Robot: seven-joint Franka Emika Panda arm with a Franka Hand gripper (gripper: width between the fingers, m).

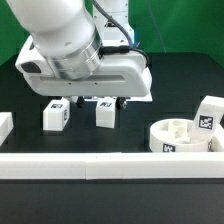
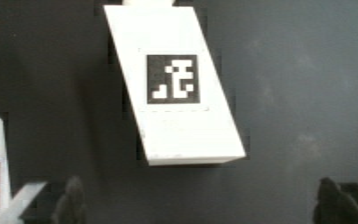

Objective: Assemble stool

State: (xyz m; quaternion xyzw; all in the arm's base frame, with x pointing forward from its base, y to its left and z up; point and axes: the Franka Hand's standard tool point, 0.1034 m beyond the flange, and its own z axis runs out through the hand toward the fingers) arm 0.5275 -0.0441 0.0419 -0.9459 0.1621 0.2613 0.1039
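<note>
Table: leg (tagged) near spread gripper.

A tagged white leg lies between the wide-spread pincer fingers.

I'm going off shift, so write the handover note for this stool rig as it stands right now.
Gripper: open, empty, poised over the near leg, not touching it.
Parts: second leg stands apart, toward the exterior view's left. Seat lies at the exterior view's right, with a third leg at it; cannot tell whether it sits in a socket.
Done: no leg clearly fitted.
Left: grasp the near leg and fit the legs into the seat.
</note>
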